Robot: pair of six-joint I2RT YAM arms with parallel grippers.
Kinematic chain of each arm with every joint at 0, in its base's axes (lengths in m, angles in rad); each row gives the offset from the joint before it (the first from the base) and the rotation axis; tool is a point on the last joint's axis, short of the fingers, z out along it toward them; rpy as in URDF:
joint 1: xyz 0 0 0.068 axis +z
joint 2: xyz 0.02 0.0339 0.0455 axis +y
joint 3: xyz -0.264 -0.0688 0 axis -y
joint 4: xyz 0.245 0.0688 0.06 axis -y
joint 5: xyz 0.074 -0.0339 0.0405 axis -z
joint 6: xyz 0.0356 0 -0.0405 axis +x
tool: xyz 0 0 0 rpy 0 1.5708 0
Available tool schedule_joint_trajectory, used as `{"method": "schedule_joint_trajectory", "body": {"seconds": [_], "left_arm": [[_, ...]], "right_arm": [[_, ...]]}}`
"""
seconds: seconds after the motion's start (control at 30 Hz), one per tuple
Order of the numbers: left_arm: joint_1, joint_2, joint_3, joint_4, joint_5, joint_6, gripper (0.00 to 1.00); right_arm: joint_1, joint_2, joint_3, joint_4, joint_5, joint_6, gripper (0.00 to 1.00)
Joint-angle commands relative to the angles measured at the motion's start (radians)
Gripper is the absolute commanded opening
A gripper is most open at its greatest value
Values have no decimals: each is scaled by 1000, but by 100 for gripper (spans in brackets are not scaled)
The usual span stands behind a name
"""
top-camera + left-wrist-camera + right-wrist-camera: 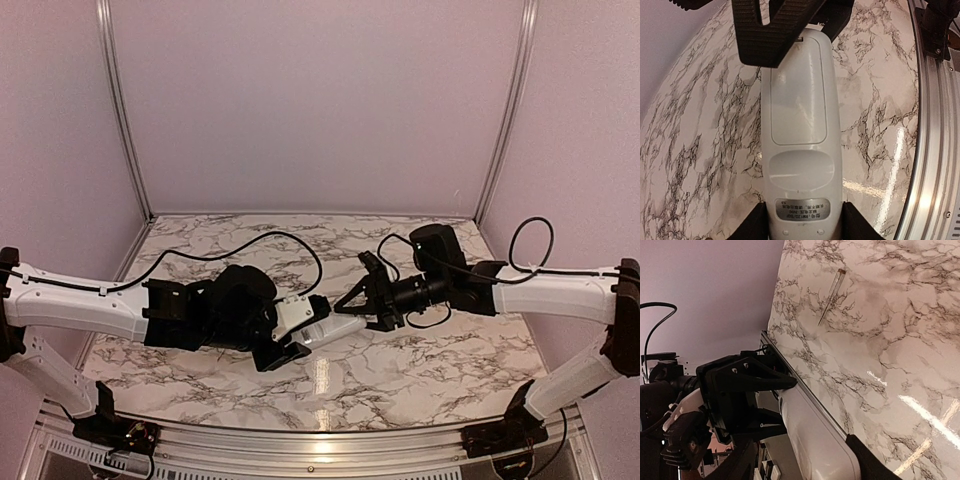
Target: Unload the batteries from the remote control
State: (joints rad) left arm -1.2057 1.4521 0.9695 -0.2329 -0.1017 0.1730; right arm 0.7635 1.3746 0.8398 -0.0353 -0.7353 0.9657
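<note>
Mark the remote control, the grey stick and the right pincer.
remote control (pixel 800 115): left wrist view, on the back panel.
grey stick (pixel 831 297): right wrist view, on the middle of its shaft.
right pincer (pixel 342 306): top external view, midway between its fingertips.

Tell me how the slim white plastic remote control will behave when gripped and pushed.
Likely stiff: the slim white plastic remote control runs straight from the left gripper to the right gripper. Its glossy, rounded shell may slip. Probably light, being thin.
</note>
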Motion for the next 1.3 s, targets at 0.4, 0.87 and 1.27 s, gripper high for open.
{"method": "schedule_joint_trajectory", "body": {"seconds": [0.4, 0.87, 1.27], "left_arm": [[-9, -25, 48, -19, -26, 2, 35], [-8, -205, 18, -41, -261, -154, 99], [13, -322, -1, -128, -343, -429, 99]], "right_arm": [[11, 3, 51, -25, -33, -32, 17], [11, -56, 130, -84, 130, -97, 12], [11, -45, 238, -183, 205, -226, 11]]}}
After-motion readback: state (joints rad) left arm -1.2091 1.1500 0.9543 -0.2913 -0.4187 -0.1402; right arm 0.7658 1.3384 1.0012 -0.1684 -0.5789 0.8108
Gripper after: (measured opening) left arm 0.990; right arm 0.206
